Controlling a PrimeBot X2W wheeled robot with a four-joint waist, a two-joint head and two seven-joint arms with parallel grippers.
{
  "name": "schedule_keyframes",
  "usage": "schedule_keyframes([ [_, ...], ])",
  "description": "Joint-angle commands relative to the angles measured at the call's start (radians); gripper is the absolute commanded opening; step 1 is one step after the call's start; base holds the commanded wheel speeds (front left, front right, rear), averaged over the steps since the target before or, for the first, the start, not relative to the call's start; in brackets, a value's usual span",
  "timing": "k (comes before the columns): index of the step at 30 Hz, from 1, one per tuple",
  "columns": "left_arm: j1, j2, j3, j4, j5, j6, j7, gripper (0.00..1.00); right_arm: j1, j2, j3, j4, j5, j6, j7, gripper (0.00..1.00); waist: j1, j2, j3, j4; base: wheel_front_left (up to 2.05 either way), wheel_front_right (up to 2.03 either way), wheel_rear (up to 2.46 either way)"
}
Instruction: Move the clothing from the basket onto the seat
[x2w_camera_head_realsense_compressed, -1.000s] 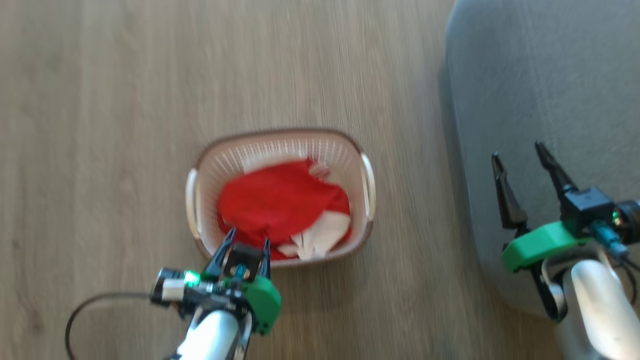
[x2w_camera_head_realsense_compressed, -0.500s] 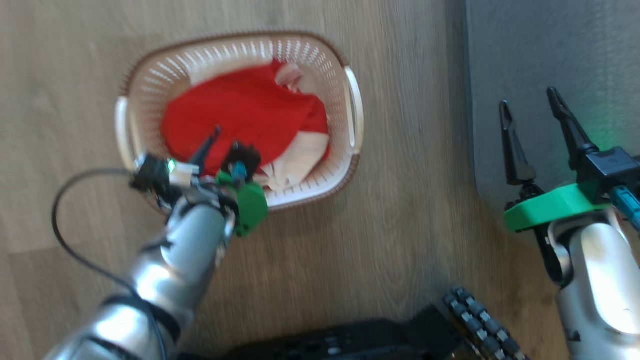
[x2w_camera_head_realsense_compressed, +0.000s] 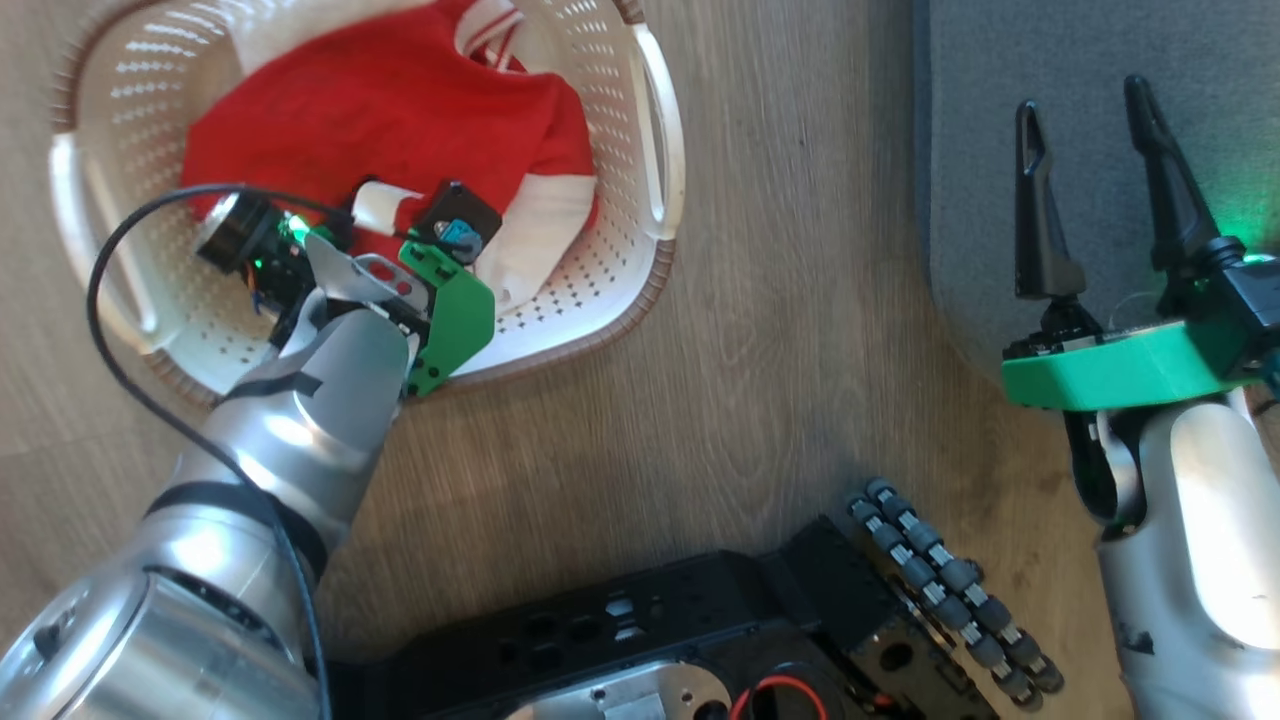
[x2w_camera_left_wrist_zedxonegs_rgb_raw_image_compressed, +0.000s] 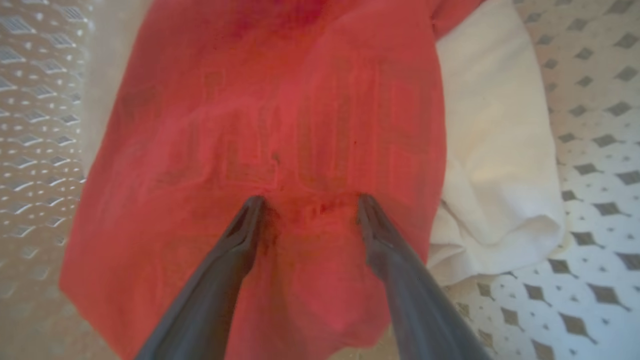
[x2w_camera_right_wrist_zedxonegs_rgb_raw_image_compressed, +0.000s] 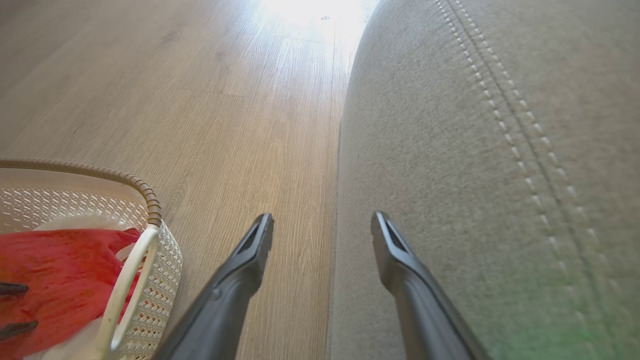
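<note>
Wood floor (x2w_camera_head_realsense_compressed: 780, 330), left gripper (x2w_camera_left_wrist_zedxonegs_rgb_raw_image_compressed: 310, 200) now inside basket (x2w_camera_head_realsense_compressed: 600, 290), wide, perhaps touching clothing (x2w_camera_left_wrist_zedxonegs_rgb_raw_image_compressed: 280, 125)

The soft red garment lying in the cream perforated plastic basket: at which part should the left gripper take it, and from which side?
Pinch the wrinkled middle of the soft red garment, coming straight down from above. It lies spread nearly flat, its edges close to the cream perforated basket walls, so an edge grip looks awkward. The open left gripper has both fingertips astride that wrinkle.

Home living room: wood-plank floor (x2w_camera_head_realsense_compressed: 780, 330), grey sofa seat (x2w_camera_head_realsense_compressed: 1080, 60), laundry basket (x2w_camera_head_realsense_compressed: 640, 250).
</note>
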Motion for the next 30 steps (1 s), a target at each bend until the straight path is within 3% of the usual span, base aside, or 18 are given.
schedule_keyframes([
  [1,0.0,0.021,-0.01,0.001,0.019,0.01,0.03,1.0,0.024,0.003,0.019,0.031,0.018,0.009,0.012,1.0,0.0,0.0,0.027,-0.015,0.0,0.0,0.0],
  [8,-0.018,0.042,-0.024,0.007,0.03,0.079,0.151,1.0,0.024,0.014,0.028,0.013,0.025,0.009,0.012,1.0,0.0,0.0,0.039,-0.026,0.0,0.0,0.0],
  [18,-0.027,0.05,-0.011,0.008,-0.011,0.079,0.255,1.0,0.059,0.046,0.05,0.007,0.047,0.009,0.012,1.0,0.0,0.0,0.048,-0.049,0.0,0.0,0.0],
  [19,-0.027,0.053,-0.01,0.008,-0.014,0.077,0.258,0.86,0.058,0.047,0.05,0.006,0.047,0.009,0.012,1.0,0.0,0.0,0.05,-0.051,0.0,0.0,0.0],
  [20,-0.028,0.057,-0.011,0.008,-0.016,0.076,0.258,0.48,0.055,0.049,0.047,0.005,0.049,0.009,0.012,1.0,0.0,0.0,0.051,-0.055,0.0,0.0,0.0],
  [22,-0.028,0.061,-0.015,0.008,-0.017,0.074,0.254,0.0,0.052,0.054,0.04,0.002,0.054,0.009,0.012,1.0,0.0,0.0,0.053,-0.058,0.0,0.0,0.0],
  [30,-0.006,0.072,0.041,0.008,-0.09,0.098,0.231,0.0,0.032,0.062,0.048,0.005,0.049,0.009,0.012,1.0,0.0,0.0,0.039,-0.075,0.0,0.0,0.0],
])
